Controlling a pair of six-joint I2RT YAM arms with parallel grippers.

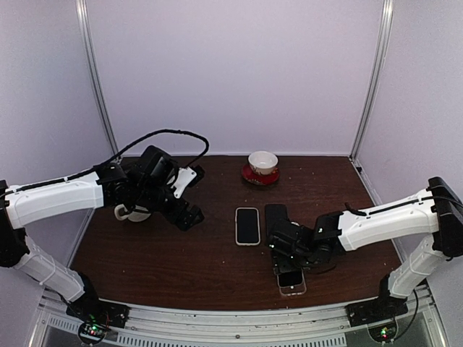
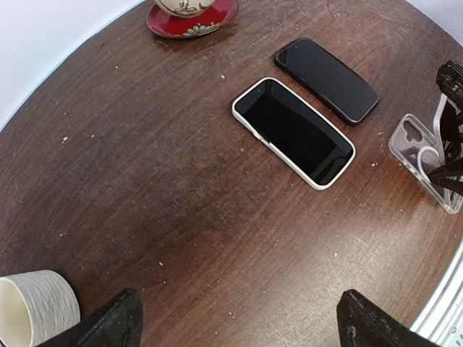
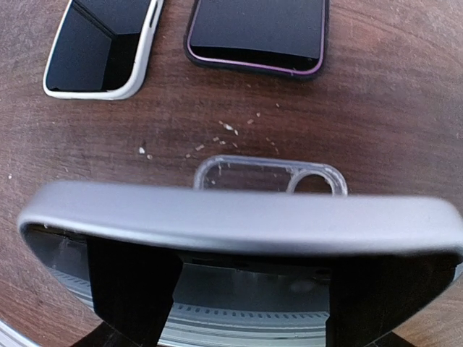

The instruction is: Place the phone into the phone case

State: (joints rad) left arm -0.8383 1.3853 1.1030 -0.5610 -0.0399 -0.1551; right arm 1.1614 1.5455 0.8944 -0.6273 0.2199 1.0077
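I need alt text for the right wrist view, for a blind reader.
The right gripper holds a silver phone edge-on over a clear case on a brown table. Beyond lie a white-edged phone and a dark phone.

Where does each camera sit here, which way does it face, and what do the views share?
Top external: above and behind the bases, looking down on the table; both arms show, with left end effector and right end effector.
Left wrist: on the left arm, facing rightward across the white-cased phone and black phone; its open fingertips show.
Right wrist: low, facing the back over the clear case; its fingers grip a grey phone.
Shared: all three show both lying phones.
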